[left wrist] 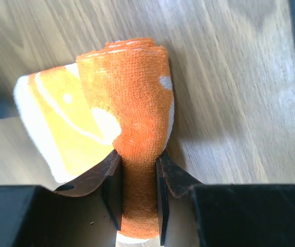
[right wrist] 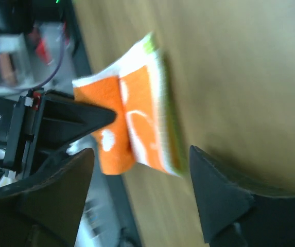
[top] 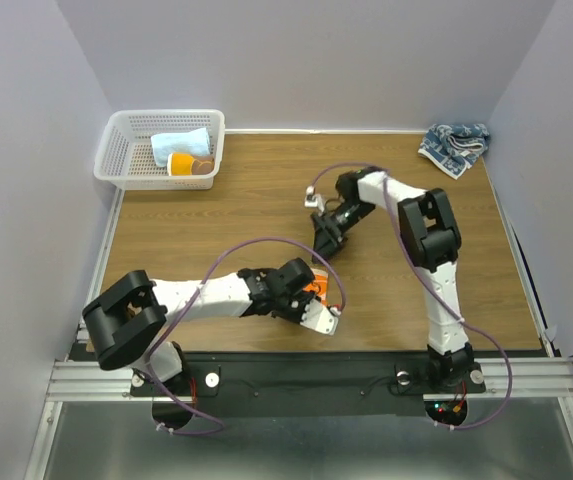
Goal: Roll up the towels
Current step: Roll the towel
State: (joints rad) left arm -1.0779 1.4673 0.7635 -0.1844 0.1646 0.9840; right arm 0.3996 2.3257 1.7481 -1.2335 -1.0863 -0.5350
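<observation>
My left gripper (top: pixel 318 298) is shut on the white towel with orange prints (left wrist: pixel 121 108), rolled up, near the table's front edge. In the left wrist view the orange roll runs between my two fingers (left wrist: pixel 163 180). The right wrist view shows the same towel (right wrist: pixel 137 123) with its green edge, held by the left gripper's black finger. My right gripper (top: pixel 323 240) is open and empty, above the table middle, a little behind the left gripper. The dark-blue-and-white towel (top: pixel 454 145) lies crumpled at the back right corner.
A white mesh basket (top: pixel 116 150) stands at the back left; it holds a light blue rolled cloth (top: pixel 181 145) and an orange-yellow rolled one (top: pixel 188 165). Grey walls close the table on three sides.
</observation>
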